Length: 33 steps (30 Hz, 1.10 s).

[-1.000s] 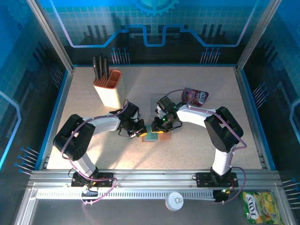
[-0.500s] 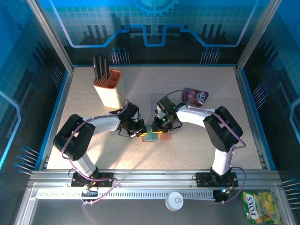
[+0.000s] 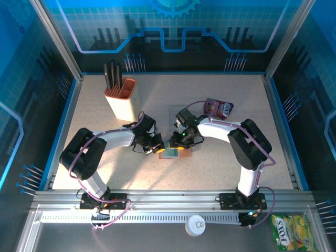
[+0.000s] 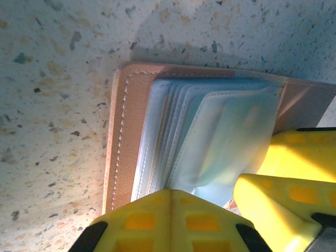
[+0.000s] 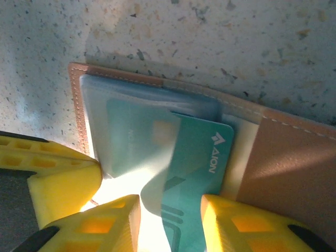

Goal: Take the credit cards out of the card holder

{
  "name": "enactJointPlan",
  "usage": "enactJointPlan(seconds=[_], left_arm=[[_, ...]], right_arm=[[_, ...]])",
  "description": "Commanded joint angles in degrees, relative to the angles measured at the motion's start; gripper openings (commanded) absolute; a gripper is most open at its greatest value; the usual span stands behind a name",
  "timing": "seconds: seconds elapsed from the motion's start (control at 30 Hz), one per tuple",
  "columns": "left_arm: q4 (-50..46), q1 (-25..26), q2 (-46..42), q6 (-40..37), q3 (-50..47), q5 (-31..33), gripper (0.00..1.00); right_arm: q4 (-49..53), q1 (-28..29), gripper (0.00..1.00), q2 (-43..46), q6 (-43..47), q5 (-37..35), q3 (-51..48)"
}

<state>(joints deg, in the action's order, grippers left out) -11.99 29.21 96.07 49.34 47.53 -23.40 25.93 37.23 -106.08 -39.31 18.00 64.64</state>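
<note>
Here, the right gripper (image 5: 170, 212), jaws apart, straddles a card (image 5: 202, 152) pointing lengthwise at it; left gripper (image 4: 212, 197) clamps the holder (image 4: 118, 131).

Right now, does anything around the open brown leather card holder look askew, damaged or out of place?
A teal plastic card sticks partway out of its clear sleeve in the brown leather card holder, between the open fingers of the right gripper. That fits the task; nothing looks damaged or spilled.
</note>
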Motion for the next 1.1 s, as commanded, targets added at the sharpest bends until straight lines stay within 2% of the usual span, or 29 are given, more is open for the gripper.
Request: enactJointPlan(seconds=[0.0,0.33,0.7,1.07], left_arm=[[-3.0,0.2,0.4,-1.1,0.2,2.9,0.0],[-5.1,0.3,-1.8,-2.2,4.3,2.6,0.0],[-6.7,2.0,-0.5,-2.8,7.8,0.7,0.0],[-10.6,2.6,3.9,-4.6,7.6,4.1,0.0]], right_arm=[[4.9,0.6,0.39,1.4,1.1,-3.2,1.2],[6.5,0.5,0.39,3.6,1.7,-3.7,1.5],[3.1,-1.0,0.4,4.4,-0.3,-1.2,-1.1],[0.5,-1.0,0.39,2.4,-0.5,1.6,-1.1]])
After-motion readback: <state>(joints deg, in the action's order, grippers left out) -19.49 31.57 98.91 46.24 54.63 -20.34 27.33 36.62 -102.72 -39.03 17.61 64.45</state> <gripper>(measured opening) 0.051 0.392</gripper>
